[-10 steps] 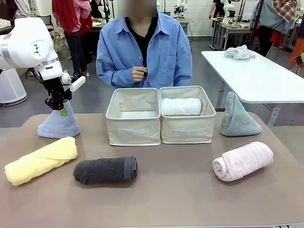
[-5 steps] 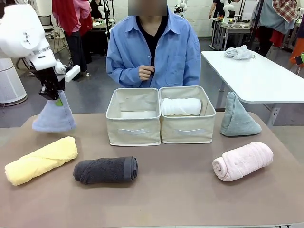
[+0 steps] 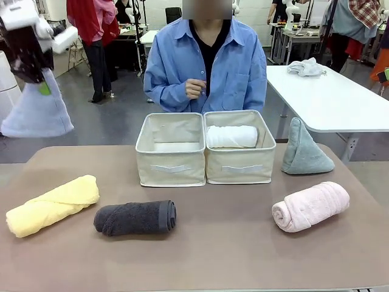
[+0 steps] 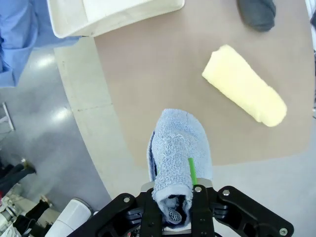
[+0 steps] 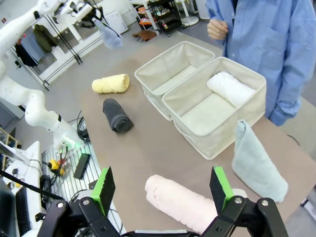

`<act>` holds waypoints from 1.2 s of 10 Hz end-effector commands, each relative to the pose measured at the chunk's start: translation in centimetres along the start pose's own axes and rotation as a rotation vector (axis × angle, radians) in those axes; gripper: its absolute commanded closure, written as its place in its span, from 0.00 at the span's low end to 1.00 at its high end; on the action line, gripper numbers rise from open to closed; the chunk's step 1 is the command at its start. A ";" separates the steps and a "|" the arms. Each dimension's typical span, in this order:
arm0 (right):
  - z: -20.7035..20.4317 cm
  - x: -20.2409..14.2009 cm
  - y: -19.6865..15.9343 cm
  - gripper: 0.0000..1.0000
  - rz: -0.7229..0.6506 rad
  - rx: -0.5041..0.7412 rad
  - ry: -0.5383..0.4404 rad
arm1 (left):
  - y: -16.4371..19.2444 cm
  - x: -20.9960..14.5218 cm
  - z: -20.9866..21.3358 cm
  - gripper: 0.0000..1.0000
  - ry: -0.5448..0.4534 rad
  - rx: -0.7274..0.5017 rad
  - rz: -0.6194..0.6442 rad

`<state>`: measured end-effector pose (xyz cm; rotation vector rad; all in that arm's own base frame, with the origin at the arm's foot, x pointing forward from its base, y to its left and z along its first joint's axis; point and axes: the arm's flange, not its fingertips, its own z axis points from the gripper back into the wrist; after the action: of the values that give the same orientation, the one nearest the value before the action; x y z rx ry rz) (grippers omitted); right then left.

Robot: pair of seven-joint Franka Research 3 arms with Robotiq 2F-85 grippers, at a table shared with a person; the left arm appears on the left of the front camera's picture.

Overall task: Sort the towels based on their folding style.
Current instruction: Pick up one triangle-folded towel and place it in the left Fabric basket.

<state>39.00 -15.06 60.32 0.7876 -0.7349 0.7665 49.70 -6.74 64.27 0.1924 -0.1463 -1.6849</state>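
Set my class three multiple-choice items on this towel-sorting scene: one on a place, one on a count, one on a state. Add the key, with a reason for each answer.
1. Where is the white roll?
A on the floor
B in the right bin
C on a chair

2. How many rolls lie on the table?
A one
B three
C five

3. What is the left gripper doing?
A hanging open
B shut on nothing
C holding the blue cone in the air

Key:
1 B, it lies inside the bin on the robot's right.
2 B, the yellow roll, grey roll and pink roll lie there.
3 C, the jaws pinch the cone's tip and the cone hangs clear of the table.
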 end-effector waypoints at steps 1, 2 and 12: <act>-0.1 0.0 0.0 0.00 0.004 0.008 -0.008 | 0.6 0.1 1.4 1.00 -0.016 -0.022 0.028; -0.1 0.0 0.0 0.00 0.004 0.008 -0.008 | 0.1 -1.0 1.2 1.00 -0.056 -0.046 0.069; -0.1 0.0 0.0 0.00 0.004 0.008 -0.008 | -16.6 -9.9 4.6 0.84 -0.005 -0.097 0.159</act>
<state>39.02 -15.07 60.32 0.7875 -0.7345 0.7663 31.59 6.45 66.60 0.0852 -0.0858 -1.5280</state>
